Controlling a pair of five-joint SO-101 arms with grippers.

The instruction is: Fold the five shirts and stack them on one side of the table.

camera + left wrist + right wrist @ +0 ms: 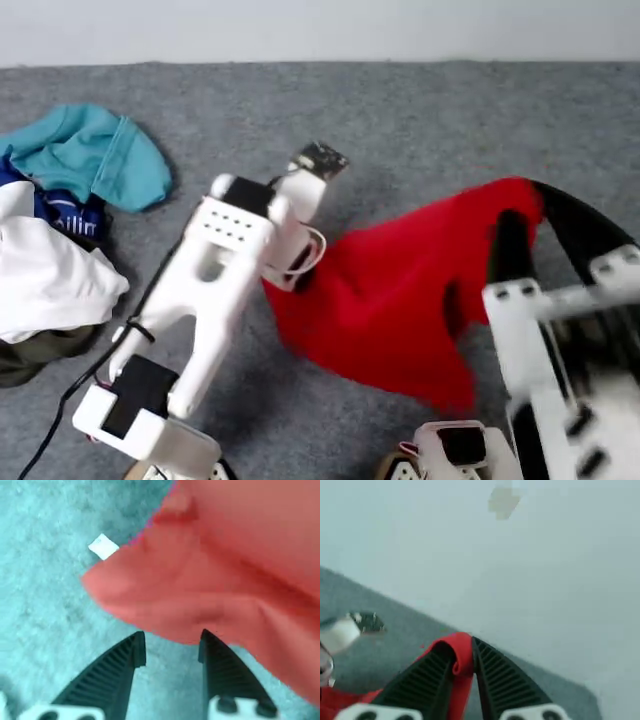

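Mid-table, red shirt (pixel 390 290) hangs from my right gripper (pixel 461 652), clamped on one corner, held high. Left gripper (pixel 172 640): jaws apart, shirt's free edge just ahead of the tips, not gripped. Long axis runs between arms; left is nearer that edge.

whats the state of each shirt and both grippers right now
red shirt: unfolded, one end lifted, the rest on the table
left gripper: open, jaws at the red shirt's edge
right gripper: shut on the red shirt
teal shirt: crumpled, in a heap at the table's side
white shirt: crumpled, same heap
blue shirt: mostly buried in that heap
dark shirt: crumpled under the white shirt
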